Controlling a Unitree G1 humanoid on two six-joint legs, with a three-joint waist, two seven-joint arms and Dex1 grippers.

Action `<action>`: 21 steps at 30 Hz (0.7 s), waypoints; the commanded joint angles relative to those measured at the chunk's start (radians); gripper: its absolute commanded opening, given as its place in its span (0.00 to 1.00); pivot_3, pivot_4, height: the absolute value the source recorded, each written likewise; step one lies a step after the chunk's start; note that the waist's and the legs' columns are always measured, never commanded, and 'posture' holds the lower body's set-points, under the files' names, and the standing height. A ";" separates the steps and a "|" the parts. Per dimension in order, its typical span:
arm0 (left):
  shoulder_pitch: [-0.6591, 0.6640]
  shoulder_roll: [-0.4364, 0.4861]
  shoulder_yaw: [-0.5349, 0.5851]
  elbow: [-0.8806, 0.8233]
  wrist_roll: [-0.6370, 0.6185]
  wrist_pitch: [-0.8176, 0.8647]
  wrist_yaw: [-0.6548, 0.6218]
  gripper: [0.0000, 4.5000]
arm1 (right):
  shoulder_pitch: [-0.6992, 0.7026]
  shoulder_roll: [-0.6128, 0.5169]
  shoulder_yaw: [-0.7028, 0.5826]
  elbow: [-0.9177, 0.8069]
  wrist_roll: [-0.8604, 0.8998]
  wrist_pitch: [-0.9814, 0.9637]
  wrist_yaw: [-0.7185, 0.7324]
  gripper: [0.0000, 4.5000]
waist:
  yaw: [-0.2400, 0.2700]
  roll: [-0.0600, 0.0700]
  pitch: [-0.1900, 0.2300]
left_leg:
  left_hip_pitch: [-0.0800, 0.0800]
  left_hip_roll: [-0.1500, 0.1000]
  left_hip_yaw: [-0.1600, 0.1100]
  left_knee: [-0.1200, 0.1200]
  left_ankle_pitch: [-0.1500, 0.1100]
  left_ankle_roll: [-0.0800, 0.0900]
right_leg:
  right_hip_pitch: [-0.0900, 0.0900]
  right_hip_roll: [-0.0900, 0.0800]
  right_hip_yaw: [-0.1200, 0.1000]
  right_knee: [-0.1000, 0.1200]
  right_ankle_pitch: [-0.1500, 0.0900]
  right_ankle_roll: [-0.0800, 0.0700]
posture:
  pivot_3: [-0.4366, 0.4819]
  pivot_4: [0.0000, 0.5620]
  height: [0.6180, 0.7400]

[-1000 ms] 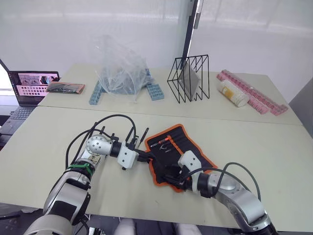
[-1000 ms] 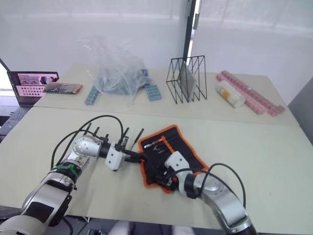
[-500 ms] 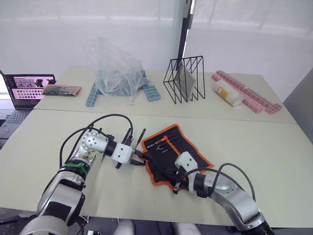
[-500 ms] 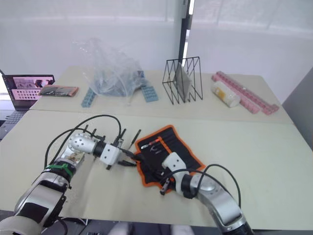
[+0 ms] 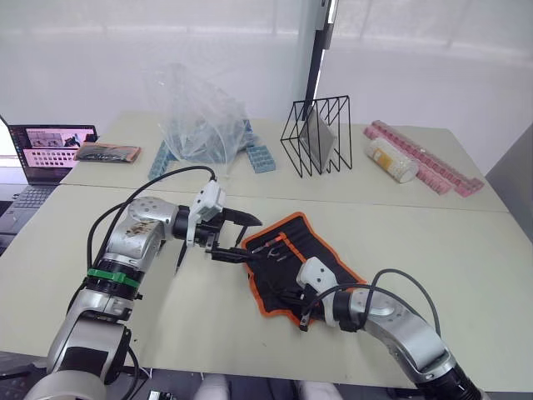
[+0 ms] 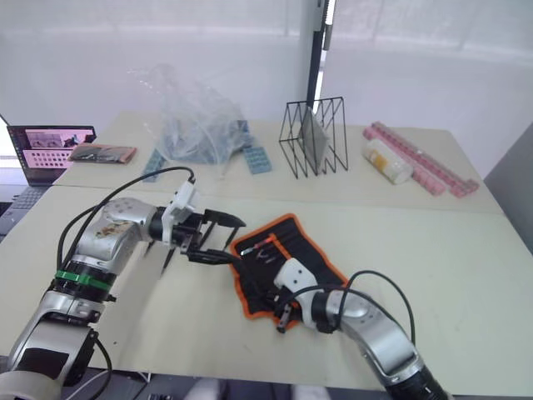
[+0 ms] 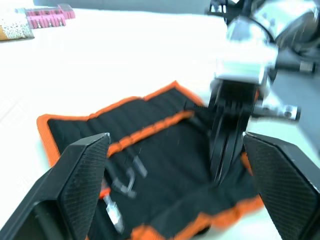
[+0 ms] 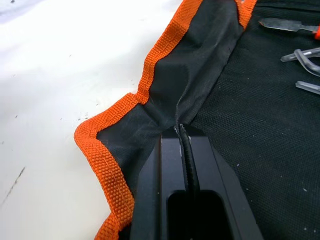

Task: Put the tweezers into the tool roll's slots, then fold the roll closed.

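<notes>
Eye views: tool roll (image 5: 296, 258) lies open on the tabletop (image 5: 433, 250). Left hand (image 5: 239, 237) hovers over its left edge, wide, empty. Right hand (image 5: 301, 310) at the near edge.

Left wrist view: a few small tools lie on the roll.

Right wrist view: right hand is closed on a pinch of the roll's fabric by the orange edging.

Judgement: slotting isn't done, tweezers are still on the table; the fold hasn't started. Next: hold the pinched edge down while the left hand goes in to the roll's left part by the small tools.
</notes>
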 commanded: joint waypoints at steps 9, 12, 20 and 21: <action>0.106 -0.088 -0.070 -0.144 0.126 0.229 0.310 0.52 | 0.010 -0.041 0.051 0.058 -0.014 0.037 0.064 0.00 | -0.001 0.000 0.000 | 0.000 0.000 0.000 -0.001 0.000 0.000 | 0.000 0.000 0.000 -0.001 0.000 0.000 | 0.48 0.27 0.84; 0.132 -0.084 -0.098 -0.138 0.188 0.223 0.363 0.29 | 0.014 -0.053 0.028 0.017 0.022 0.038 0.090 0.00 | 0.000 0.000 0.000 | 0.000 0.000 0.000 -0.001 0.000 0.000 | 0.000 0.000 0.000 -0.002 0.000 0.000 | 0.48 0.27 0.84; 0.208 -0.017 -0.158 -0.194 0.273 0.180 0.352 0.01 | -0.028 -0.060 -0.059 -0.037 0.093 0.053 0.102 0.00 | 0.002 0.000 0.000 | -0.001 -0.001 0.000 -0.002 0.000 0.000 | 0.000 -0.001 0.000 -0.004 0.000 0.000 | 0.48 0.27 0.84; 0.217 -0.015 -0.161 -0.203 0.277 0.171 0.355 0.01 | -0.040 -0.048 -0.067 -0.029 0.097 0.057 0.094 0.00 | 0.001 0.000 0.000 | -0.001 -0.001 0.000 -0.002 0.000 0.000 | 0.000 -0.001 0.000 -0.004 0.000 0.000 | 0.48 0.27 0.84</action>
